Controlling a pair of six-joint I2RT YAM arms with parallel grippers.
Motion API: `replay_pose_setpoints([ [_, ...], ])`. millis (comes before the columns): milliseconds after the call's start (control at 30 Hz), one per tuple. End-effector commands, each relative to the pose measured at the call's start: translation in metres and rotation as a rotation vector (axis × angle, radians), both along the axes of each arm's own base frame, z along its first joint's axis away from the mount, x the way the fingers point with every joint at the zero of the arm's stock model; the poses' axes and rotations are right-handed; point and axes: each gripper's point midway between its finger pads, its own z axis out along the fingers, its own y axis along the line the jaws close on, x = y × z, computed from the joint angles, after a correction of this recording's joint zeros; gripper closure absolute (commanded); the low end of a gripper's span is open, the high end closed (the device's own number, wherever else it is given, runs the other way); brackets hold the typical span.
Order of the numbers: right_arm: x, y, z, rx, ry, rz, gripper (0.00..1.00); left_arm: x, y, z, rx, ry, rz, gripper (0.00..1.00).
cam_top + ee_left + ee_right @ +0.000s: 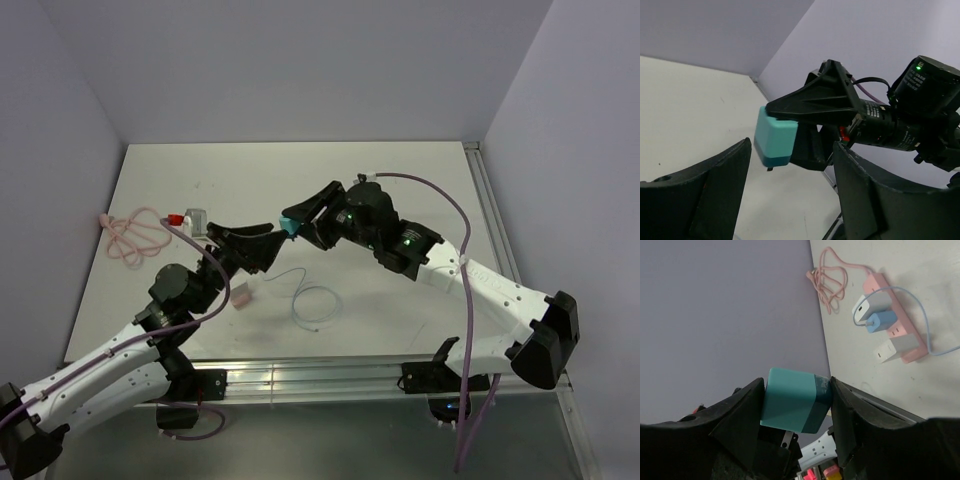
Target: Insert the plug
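Note:
My right gripper (291, 222) is shut on a teal plug block (288, 226) and holds it in the air above the table. In the right wrist view the teal block (790, 400) sits squeezed between the fingers of the right gripper (796, 385), a metal prong below it. My left gripper (270, 245) is open and empty, its tips just left of the block. In the left wrist view the block (775, 137) hangs beyond the open left gripper (792, 150), apart from it. A thin pale wire (315, 305) loops on the table; its plug head is not discernible.
A pink socket strip (900, 332) with pink cord (832, 282) carries a white-grey adapter (867, 305), a blue adapter (881, 321) and a white adapter (895, 347). From above, the cord (135, 238) lies far left; my left arm covers most of the strip (242, 296).

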Motion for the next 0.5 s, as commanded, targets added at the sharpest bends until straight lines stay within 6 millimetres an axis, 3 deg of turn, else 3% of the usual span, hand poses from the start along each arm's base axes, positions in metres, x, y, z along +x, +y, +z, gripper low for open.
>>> replay_pose_setpoints([
  [0, 0.0, 0.014, 0.039, 0.077, -0.045, -0.005, 0.96, -0.001, 0.0, 0.027, -0.018, -0.114, 0.012, 0.31],
  [333, -0.009, 0.017, 0.047, 0.091, -0.061, -0.015, 0.96, 0.008, -0.005, 0.015, 0.032, -0.038, 0.031, 0.43],
  [467, -0.011, 0.02, 0.049, 0.085, -0.074, -0.001, 0.91, 0.011, -0.014, 0.013, 0.06, -0.026, 0.007, 0.59],
])
